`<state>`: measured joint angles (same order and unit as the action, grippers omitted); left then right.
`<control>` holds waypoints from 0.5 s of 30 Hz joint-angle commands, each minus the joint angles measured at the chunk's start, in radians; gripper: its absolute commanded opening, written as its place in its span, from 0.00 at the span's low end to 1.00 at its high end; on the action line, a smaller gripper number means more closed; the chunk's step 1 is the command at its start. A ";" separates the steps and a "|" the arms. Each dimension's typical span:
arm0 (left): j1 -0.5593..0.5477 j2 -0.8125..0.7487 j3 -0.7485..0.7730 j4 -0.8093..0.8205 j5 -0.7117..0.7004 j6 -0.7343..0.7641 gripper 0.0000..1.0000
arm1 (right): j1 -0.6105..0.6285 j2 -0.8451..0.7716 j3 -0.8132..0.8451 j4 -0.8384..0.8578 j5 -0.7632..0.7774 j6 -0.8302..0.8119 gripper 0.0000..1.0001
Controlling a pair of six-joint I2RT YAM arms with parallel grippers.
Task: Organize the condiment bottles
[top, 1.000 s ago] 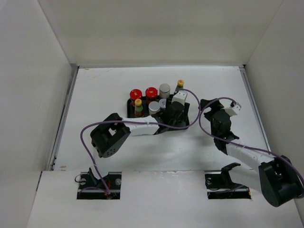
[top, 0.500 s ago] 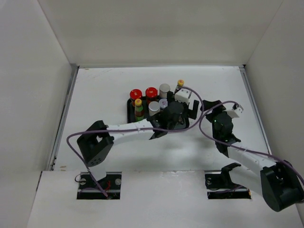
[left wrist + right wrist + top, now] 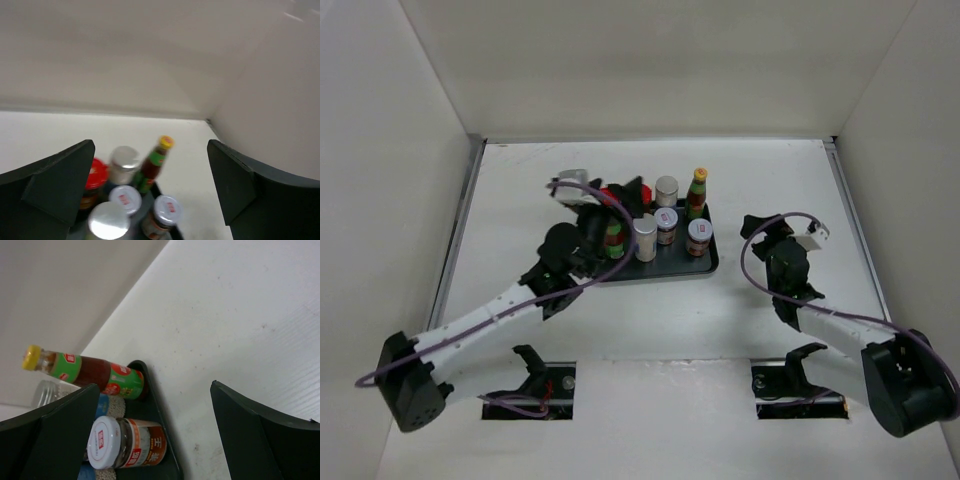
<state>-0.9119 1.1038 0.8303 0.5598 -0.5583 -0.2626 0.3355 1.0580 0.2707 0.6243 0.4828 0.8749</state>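
The condiment bottles stand in the black tray. A yellow-capped sauce bottle and a grey-capped shaker are at the back. A second shaker and two pink-lidded jars stand in front. A red-lidded jar and another sauce bottle are partly hidden under my left gripper. That gripper is open and empty above the tray's left half. The left wrist view shows the sauce bottle between its fingers. My right gripper is open, right of the tray, facing a jar.
White walls close in the table on the left, back and right. The left arm's purple cable loops above the tray's left end. The tray rim lies just left of my right gripper's fingers.
My left gripper opened at the tray's right end, leaving a pink-lidded jar there, and the arm swung across to the tray's left side. The right arm barely moved.
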 commanded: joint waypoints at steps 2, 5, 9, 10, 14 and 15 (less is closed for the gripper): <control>0.170 -0.200 -0.164 -0.154 -0.237 -0.196 1.00 | 0.023 0.048 0.062 0.083 -0.050 -0.007 1.00; 0.319 -0.315 -0.247 -0.396 -0.379 -0.355 1.00 | 0.035 0.051 0.061 0.115 -0.059 -0.036 1.00; 0.440 -0.404 -0.328 -0.636 -0.364 -0.524 1.00 | 0.041 0.053 0.065 0.129 -0.073 -0.054 0.68; 0.463 -0.407 -0.350 -0.655 -0.344 -0.539 1.00 | 0.043 0.048 0.067 0.124 -0.070 -0.059 0.57; 0.540 -0.349 -0.376 -0.696 -0.220 -0.561 1.00 | 0.043 0.065 0.077 0.098 -0.073 -0.059 0.29; 0.561 -0.323 -0.376 -0.704 -0.197 -0.569 1.00 | 0.044 0.068 0.085 0.088 -0.076 -0.066 0.29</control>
<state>-0.3855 0.7425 0.4603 -0.0654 -0.8299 -0.7547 0.3683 1.1164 0.3046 0.6701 0.4213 0.8253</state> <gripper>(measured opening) 0.997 0.294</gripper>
